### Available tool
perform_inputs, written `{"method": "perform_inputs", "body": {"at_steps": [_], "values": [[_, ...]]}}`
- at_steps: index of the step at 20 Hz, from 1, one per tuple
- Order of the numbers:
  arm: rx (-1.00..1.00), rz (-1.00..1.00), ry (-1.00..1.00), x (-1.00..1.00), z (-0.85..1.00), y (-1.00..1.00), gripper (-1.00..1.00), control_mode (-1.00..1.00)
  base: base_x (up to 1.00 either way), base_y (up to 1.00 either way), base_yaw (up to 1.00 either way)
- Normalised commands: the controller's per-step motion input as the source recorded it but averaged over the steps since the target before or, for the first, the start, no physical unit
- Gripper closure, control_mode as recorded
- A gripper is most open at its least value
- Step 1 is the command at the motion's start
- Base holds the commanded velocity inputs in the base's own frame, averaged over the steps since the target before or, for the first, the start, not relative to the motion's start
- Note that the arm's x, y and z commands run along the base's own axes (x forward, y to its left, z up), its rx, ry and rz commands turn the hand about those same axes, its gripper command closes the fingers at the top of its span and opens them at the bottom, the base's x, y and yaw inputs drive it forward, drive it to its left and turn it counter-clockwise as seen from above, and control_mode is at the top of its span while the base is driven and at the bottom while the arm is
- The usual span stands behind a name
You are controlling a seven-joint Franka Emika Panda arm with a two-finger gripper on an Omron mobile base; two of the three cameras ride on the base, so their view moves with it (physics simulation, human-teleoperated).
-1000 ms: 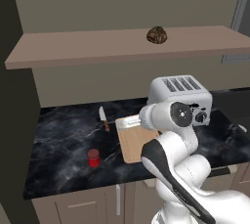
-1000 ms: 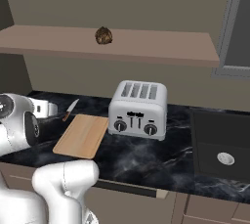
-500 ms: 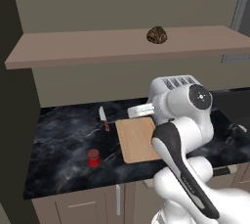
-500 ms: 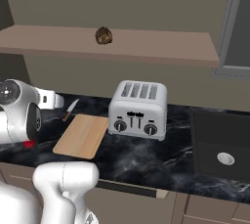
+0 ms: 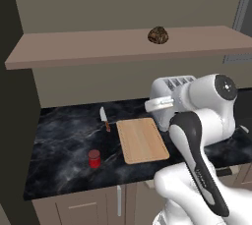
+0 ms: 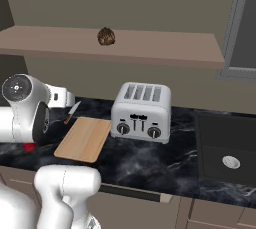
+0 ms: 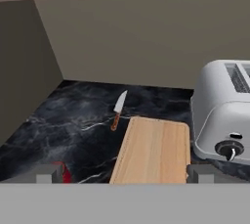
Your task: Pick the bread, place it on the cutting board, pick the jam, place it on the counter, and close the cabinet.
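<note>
Fingertips [image 7: 49,173] of the two-finger gripper [image 7: 124,174] stand wide apart, holding nothing, barely poking up in the hand view. Just beyond lies the pale rectangular wooden cutting board [image 7: 154,150]; the small red jam jar [image 7: 64,171] sits half hidden behind one tip. High above, the dark lumpy bread loaf [image 5: 158,35] rests on the brown cabinet shelf [image 5: 88,49].

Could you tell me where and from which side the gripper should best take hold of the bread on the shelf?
Probably across the bread's middle, coming in level from the open front: it is a small round lump sitting alone on the cabinet shelf, with another board close overhead.
</note>
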Motion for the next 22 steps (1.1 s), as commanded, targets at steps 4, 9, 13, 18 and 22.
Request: {"method": "perform_inputs", "body": {"at_steps": [4,9,13,18,22], "values": [[0.00,0.00,0.00,-0.10,0.24,-0.31,-1.00,-1.00,0.00,0.00,0.00],[0.00,0.00,0.00,-0.12,0.29,-0.24,-1.00,-1.00,0.00,0.00,0.00],[0.00,0.00,0.00,-0.17,0.26,-0.21,-1.00,-1.00,0.00,0.00,0.00],[0.00,-0.01,0.00,-0.18,0.27,-0.18,-1.00,-1.00,0.00,0.00,0.00],[0.00,-0.04,0.01,-0.14,0.35,-0.14,-1.00,-1.00,0.00,0.00,0.00]]}}
